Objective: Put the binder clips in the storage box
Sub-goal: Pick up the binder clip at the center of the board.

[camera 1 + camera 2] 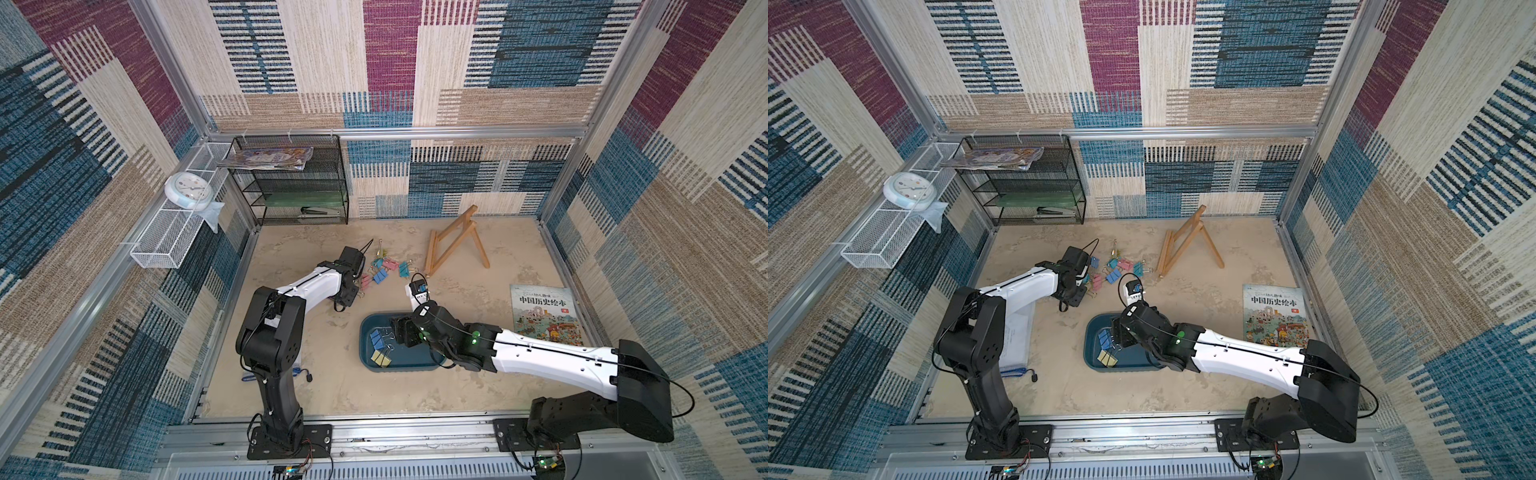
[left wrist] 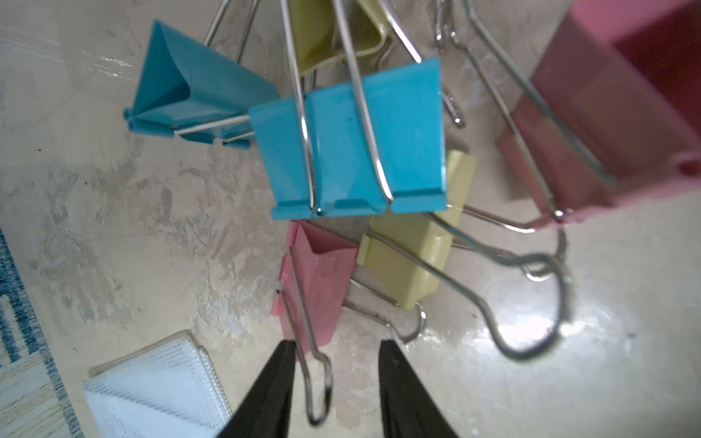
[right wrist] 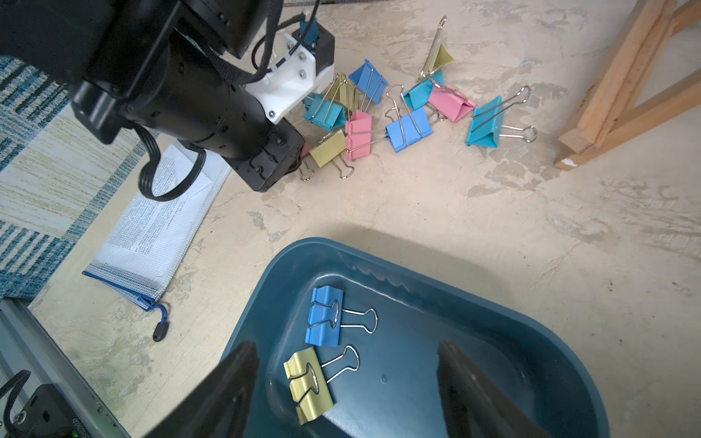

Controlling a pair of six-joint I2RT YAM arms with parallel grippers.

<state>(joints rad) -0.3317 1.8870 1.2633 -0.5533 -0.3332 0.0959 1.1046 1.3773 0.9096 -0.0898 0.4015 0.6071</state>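
Several binder clips [image 1: 384,268] [image 1: 1117,270] [image 3: 379,113] in pink, yellow, blue and teal lie in a loose pile on the table. My left gripper [image 2: 337,345] is low at the pile's near edge. Its jaws stand apart around the wire handle [image 2: 318,379] of a pink clip [image 2: 318,280], and the handle lies close to one finger. The dark teal storage box [image 1: 411,357] [image 1: 1133,357] [image 3: 455,341] holds a blue clip [image 3: 324,322] and a yellow clip [image 3: 309,383]. My right gripper [image 3: 349,345] [image 1: 399,332] hangs open over the box and holds nothing.
A wooden easel [image 1: 455,243] stands right of the pile. A picture book [image 1: 544,313] lies at the right edge. A white mesh zip pouch [image 3: 159,227] lies under my left arm. At the back left are a black mesh rack [image 1: 291,178] and a white wire basket [image 1: 174,232].
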